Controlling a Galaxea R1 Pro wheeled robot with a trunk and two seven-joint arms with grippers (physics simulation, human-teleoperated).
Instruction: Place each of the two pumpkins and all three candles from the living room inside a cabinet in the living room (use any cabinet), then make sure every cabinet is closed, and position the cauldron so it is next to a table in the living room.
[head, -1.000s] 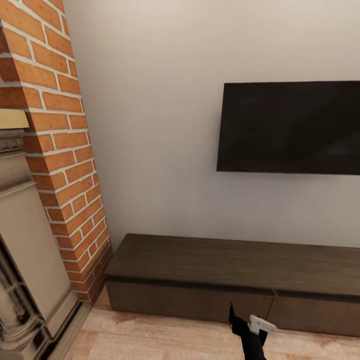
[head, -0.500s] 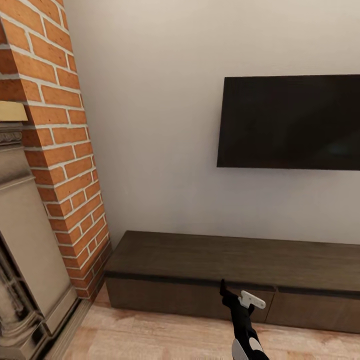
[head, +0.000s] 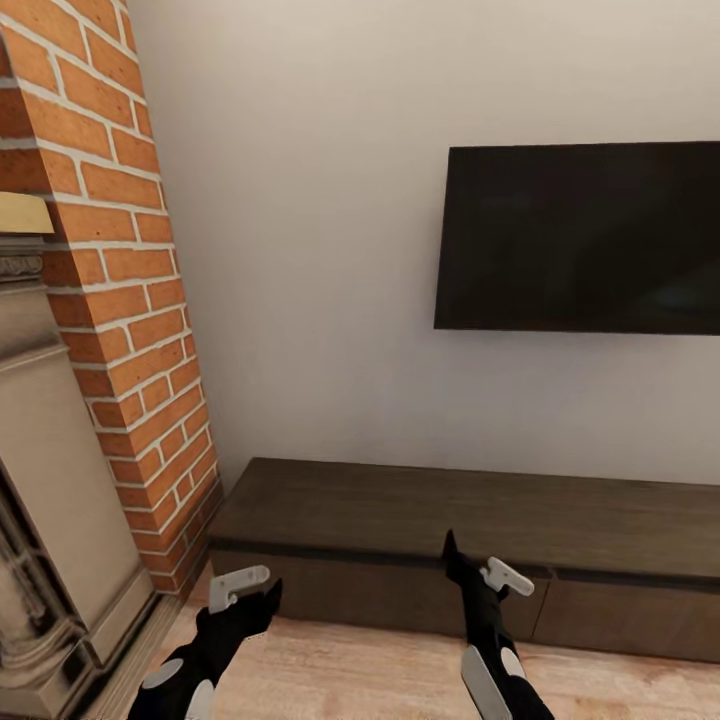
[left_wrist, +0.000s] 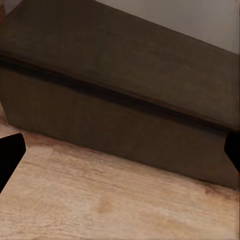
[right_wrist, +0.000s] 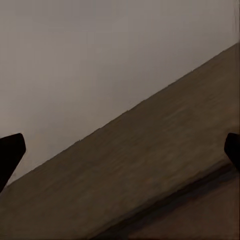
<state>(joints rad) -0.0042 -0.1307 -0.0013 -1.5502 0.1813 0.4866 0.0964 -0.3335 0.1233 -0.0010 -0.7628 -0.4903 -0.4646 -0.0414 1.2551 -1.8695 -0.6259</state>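
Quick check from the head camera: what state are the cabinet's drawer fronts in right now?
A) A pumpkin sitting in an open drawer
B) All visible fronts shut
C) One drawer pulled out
B: the cabinet shows flat, flush fronts beneath its top, with the left gripper and right gripper raised before it.

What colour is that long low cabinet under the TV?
Dark brown wood grain. The cabinet shows best in the head view, its drawer fronts a matching brown.
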